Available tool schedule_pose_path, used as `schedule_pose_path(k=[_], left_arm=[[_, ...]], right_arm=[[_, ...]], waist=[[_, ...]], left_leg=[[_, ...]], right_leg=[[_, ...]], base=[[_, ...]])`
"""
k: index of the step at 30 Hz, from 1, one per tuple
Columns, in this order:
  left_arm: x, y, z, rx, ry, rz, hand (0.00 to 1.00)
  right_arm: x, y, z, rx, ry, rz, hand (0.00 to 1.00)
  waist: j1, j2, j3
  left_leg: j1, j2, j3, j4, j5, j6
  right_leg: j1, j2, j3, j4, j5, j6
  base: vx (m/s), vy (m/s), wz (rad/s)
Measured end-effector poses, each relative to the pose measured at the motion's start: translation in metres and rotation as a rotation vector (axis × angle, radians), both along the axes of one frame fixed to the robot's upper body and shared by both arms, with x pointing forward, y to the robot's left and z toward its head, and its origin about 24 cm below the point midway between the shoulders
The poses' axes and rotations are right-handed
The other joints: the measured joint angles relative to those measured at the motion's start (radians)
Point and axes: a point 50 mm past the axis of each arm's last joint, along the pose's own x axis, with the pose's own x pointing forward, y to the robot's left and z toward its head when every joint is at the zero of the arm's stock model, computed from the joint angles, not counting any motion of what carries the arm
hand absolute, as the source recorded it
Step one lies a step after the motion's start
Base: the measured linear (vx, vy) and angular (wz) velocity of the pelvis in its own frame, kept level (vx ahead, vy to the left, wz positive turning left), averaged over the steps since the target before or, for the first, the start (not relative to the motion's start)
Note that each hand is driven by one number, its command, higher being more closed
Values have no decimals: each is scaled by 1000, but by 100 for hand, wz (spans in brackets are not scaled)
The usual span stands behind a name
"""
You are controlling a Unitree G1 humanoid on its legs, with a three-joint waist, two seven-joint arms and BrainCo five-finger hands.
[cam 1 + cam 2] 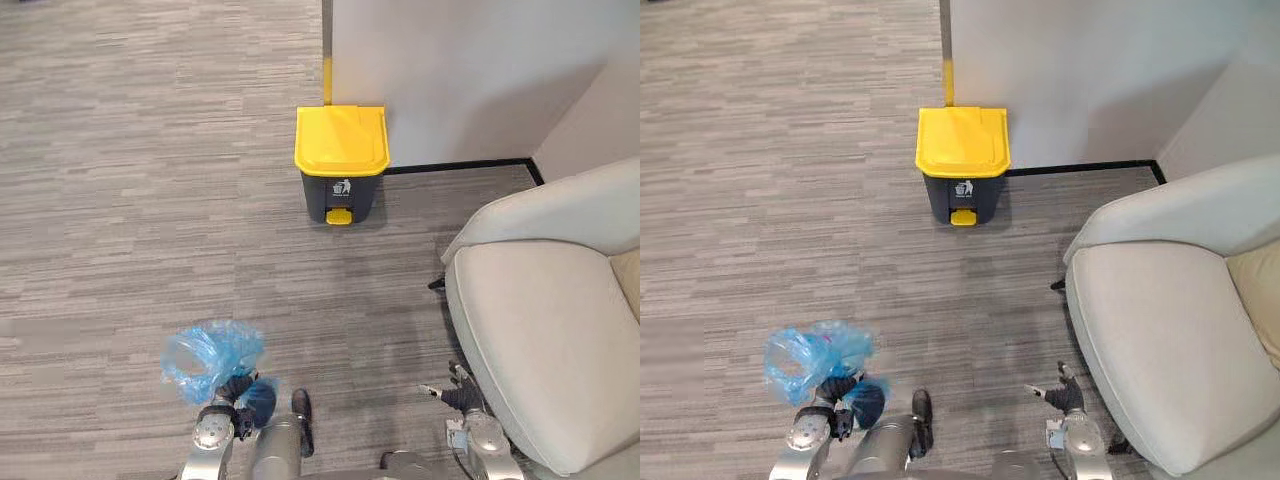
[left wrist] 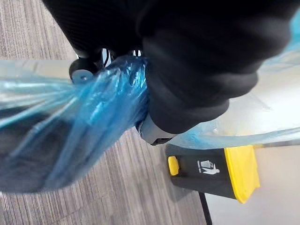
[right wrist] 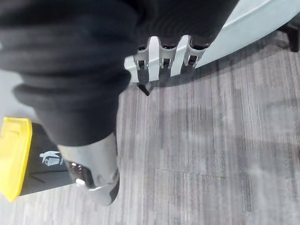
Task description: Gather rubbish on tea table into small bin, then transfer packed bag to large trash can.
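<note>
A crumpled blue plastic bag (image 1: 205,355) hangs above the carpet at the lower left, its neck bunched in my left hand (image 1: 238,392), whose fingers are curled round it. In the left wrist view the blue bag (image 2: 70,136) spreads out past the hand. The large trash can (image 1: 340,165), dark grey with a yellow lid and a yellow pedal, stands ahead against the white wall, lid down. My right hand (image 1: 458,397) hangs at the lower right beside the armchair, fingers (image 3: 164,56) relaxed and holding nothing.
A beige armchair (image 1: 550,330) fills the right side, close to my right hand. A white wall (image 1: 460,70) with a black skirting rises behind the can. Grey striped carpet (image 1: 150,200) stretches between me and the can.
</note>
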Motion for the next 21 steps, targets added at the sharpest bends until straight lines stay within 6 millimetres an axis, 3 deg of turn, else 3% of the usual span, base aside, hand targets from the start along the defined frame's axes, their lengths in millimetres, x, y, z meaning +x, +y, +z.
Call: schedule_pose_path(k=[1, 2, 3, 5, 6, 8, 9, 10, 11, 13, 14, 16, 17, 18, 19, 21], left_arm=[[-5, 2, -2, 3, 14, 5, 100], [-8, 5, -2, 12, 22, 6, 100], [-8, 8, -2, 28, 23, 2, 100], [-7, 13, 0, 51, 18, 7, 100], [-4, 15, 2, 57, 10, 5, 100], [1, 16, 4, 61, -3, 1, 100], [3, 16, 5, 62, -9, 0, 100], [4, 16, 6, 63, -14, -1, 100], [4, 16, 6, 65, -16, -10, 100], [4, 6, 2, 32, -3, -9, 100], [8, 4, 3, 28, -15, -12, 100], [14, 0, 5, 19, -32, -21, 100], [18, -4, 7, 7, -43, -23, 100], [17, -6, 6, 2, -40, -21, 100], [15, -6, 5, -1, -35, -20, 100], [10, -8, 2, -8, -21, -16, 100]], right_arm=[[0, 2, 0, -6, 4, 18, 0], [-1, 4, -1, -4, 10, 30, 0], [-3, 7, -3, -4, 18, 45, 0], [1, 9, -1, -12, 12, 65, 0], [4, 9, 0, -27, 6, 85, 0], [12, 9, 4, -37, -12, 99, 0], [12, 8, 4, -41, -14, 100, 0], [11, 8, 3, -41, -8, 100, 0], [0, 6, -1, -42, 21, 94, 0], [1, -3, 0, -68, 35, 91, 0], [4, -3, 2, -70, 25, 90, 0], [2, -6, 1, -68, 30, 75, 0], [-4, -8, -1, -68, 46, 64, 0], [-5, -7, -2, -66, 49, 66, 0], [-5, -6, -2, -63, 46, 65, 0], [-3, -3, 1, -53, 25, 56, 0]], waist=[[0, 0, 1], [-3, 0, 1], [-10, 0, 0], [-13, 1, 1], [-21, 10, 6], [-31, 28, 19], [-36, 35, 23], [-46, 16, 18], [-58, -5, 15], [-52, 43, 17], [-58, 45, 18], [-64, 48, 19], [-60, 51, 20], [-55, 50, 21], [-53, 50, 21], [-45, 49, 20]], left_leg=[[63, -10, 20, -4, -27, 20], [108, -13, 22, -4, -48, 29], [161, -14, 22, -16, -72, 35], [217, -10, 20, -48, -75, 35], [244, 9, 18, -71, -75, 35], [289, 40, 16, -97, -75, 35], [318, 55, 14, -107, -76, 32], [345, 54, 8, -109, -84, 11], [379, 38, -20, -104, -117, -52], [394, 85, -42, -102, -136, -75], [385, 93, -63, -78, -124, -96], [351, 116, -92, 11, -101, -133], [296, 149, -111, 169, -64, -194], [254, 175, -118, 295, -28, -206], [222, 196, -116, 387, -37, -201], [126, 230, -68, 547, -82, -147]], right_leg=[[-54, -29, 11, 173, 27, 49], [-85, -37, 6, 284, 26, 49], [-124, -40, -9, 385, 12, 23], [-188, -23, -42, 416, -13, -21], [-248, 8, -73, 388, -31, -55], [-313, 55, -115, 264, -34, -75], [-332, 82, -132, 107, -2, -92], [-323, 98, -131, -80, 89, -95], [-296, 95, -105, -209, 336, -138], [-301, 132, -116, -154, 294, -170], [-307, 133, -124, -121, 234, -178], [-291, 133, -150, -102, 183, -187], [-226, 149, -168, -142, 166, -197], [-168, 164, -170, -186, 162, -200], [-129, 173, -173, -218, 160, -203], [-34, 189, -171, -290, 154, -213]], base=[[525, 214, -39], [531, 149, -12], [438, 74, 5], [428, -3, 6], [502, -75, 3], [405, -117, 5], [430, -172, 22], [558, -227, 51], [477, -206, 48], [359, -161, 8], [389, -202, 4], [395, -240, 36], [353, -213, 40], [397, -211, 29], [301, -107, 3], [281, -67, -13]])
